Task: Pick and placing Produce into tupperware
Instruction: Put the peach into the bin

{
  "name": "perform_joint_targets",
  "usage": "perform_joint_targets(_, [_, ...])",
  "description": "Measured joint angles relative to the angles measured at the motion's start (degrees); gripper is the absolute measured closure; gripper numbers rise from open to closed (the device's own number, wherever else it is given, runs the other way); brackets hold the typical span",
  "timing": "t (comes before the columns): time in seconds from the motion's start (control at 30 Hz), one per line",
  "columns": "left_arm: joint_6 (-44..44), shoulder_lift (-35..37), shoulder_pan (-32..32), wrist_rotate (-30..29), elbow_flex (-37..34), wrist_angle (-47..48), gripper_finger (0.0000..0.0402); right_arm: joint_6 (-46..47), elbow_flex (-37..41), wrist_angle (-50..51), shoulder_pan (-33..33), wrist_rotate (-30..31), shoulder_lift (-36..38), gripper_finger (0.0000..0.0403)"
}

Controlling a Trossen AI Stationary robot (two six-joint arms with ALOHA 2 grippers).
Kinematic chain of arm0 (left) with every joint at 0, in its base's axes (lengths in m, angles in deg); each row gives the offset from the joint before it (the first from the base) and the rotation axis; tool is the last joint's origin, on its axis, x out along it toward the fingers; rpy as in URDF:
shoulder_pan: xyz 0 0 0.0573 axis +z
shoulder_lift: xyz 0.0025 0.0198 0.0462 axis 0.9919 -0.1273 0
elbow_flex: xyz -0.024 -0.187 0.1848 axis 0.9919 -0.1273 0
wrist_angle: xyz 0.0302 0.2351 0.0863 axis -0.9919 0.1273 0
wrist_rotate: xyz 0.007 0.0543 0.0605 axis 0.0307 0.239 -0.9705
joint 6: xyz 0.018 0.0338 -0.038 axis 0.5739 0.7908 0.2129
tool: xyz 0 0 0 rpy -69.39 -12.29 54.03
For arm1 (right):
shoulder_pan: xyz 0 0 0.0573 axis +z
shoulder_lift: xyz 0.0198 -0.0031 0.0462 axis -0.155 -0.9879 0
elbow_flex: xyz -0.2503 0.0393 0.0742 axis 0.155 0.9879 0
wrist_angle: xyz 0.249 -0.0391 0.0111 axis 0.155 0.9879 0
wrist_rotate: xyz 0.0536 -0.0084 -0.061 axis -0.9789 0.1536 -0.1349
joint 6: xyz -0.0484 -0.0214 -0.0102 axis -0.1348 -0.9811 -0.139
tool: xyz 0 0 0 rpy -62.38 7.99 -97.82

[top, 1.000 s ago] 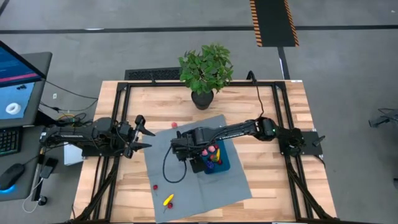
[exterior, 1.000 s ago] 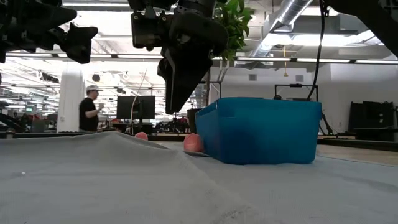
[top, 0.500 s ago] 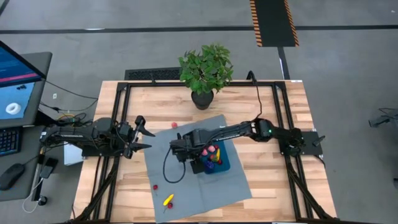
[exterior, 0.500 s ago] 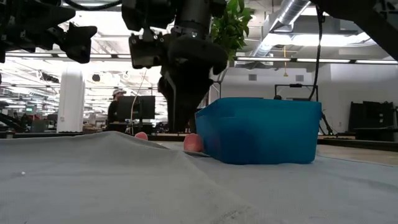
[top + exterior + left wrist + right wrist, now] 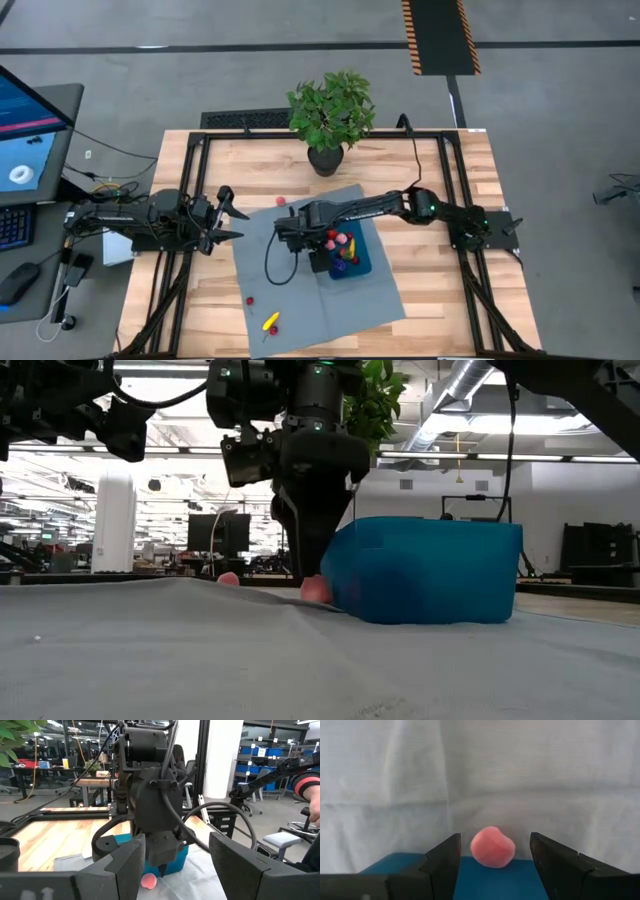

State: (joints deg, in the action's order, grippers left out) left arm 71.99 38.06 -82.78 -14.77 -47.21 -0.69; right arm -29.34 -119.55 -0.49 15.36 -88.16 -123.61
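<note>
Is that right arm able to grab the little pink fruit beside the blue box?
Probably yes. The right gripper hangs open right over the pink fruit, which lies on the cloth mat against the blue container; only that wall crowds one side.

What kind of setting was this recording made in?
Probably an open-plan robotics lab or workshop: exposed ceiling ducts, storage shelving with blue bins, and rows of desks with monitors behind the wooden table.
</note>
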Motion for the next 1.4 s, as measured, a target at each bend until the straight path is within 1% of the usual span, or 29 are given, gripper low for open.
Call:
perform_joint_targets(0.63, [-0.04,0.01,0.00,0.02,0.00,-0.02,0.0191,2.00,0.02,2.73,0.17,-0.02,0.00,0.0143])
perform_joint_targets(0.9, [-0.31,0.02,0.00,0.00,0.00,-0.02,0.0191,1.95,3.89,1.05,0.17,-0.48,0.00,0.0143])
perform_joint_targets(1.03, [-0.31,0.00,0.00,0.01,0.00,-0.04,0.0191,1.10,4.27,0.24,0.17,-0.43,0.00,0.0145])
perform_joint_targets(1.13, [-0.31,0.02,0.00,0.01,0.00,-0.04,0.0191,1.16,4.26,-0.01,0.15,-0.35,0.00,0.0161])
perform_joint_targets(1.2, [-0.31,0.02,0.00,0.02,0.00,-0.04,0.0191,1.55,4.26,1.53,0.04,-0.18,0.00,0.0183])
perform_joint_targets(1.4, [-0.30,0.01,0.00,0.00,0.00,-0.04,0.0191,1.11,4.26,3.71,0.06,0.02,0.00,0.0278])
